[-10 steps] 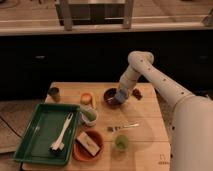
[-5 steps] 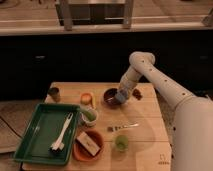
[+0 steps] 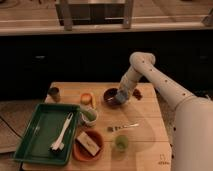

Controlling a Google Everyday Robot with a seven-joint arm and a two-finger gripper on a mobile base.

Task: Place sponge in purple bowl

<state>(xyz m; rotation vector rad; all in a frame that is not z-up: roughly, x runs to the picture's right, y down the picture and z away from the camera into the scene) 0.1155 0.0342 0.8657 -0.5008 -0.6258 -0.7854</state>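
Camera view: the gripper (image 3: 123, 96) is clamped on the sponge (image 3: 120, 95), over the right rim of the purple bowl (image 3: 108, 95).
1 orange bowl (image 3: 76, 148) holds a tan block (image 3: 88, 142); the green tray (image 3: 34, 136) holds 1 white utensil (image 3: 61, 134).

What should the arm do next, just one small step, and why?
Probably nudge the gripper a little further toward the middle of the purple bowl. The sponge is at the gripper's tip, by the bowl's rim on the arm's side rather than over its centre, so let go from there it might catch the rim or miss.
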